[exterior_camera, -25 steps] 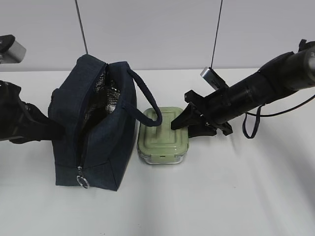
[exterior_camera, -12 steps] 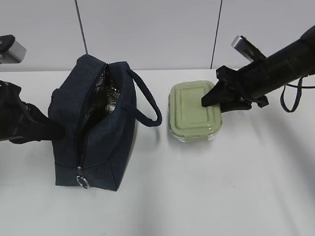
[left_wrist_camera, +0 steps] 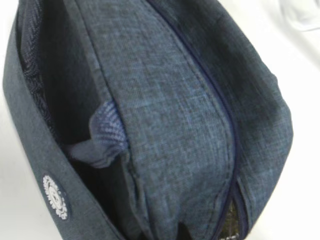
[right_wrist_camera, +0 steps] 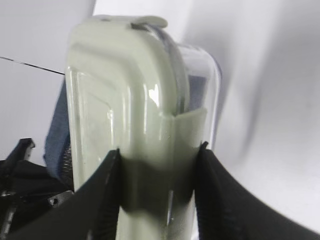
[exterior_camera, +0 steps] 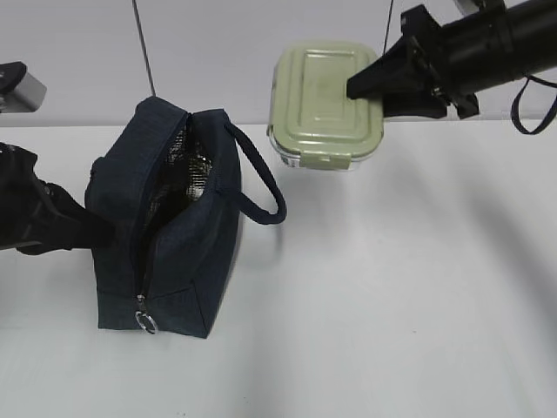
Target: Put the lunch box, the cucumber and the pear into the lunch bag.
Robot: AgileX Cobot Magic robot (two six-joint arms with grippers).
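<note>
Carrying box (exterior_camera: 326,103) toward bag (exterior_camera: 165,231): right gripper (exterior_camera: 370,84) clamped on box's long side, one finger on lid, one under base, box held clear of table (exterior_camera: 392,305), up and right of bag mouth. Bag upright, zipper open, silver lining showing. Left gripper shut; wrist view shows only bag fabric close up, arm at bag's left side. Cucumber, pear not in view. Next move likely: shift box left over opening, turn it to fit narrow mouth, lower in. Handle (exterior_camera: 257,178) lies between.

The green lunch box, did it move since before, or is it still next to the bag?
Yes. The lunch box has gone up off the table and to the right, away from the lunch bag, which stayed put. The right pincer holds it in the air.
</note>
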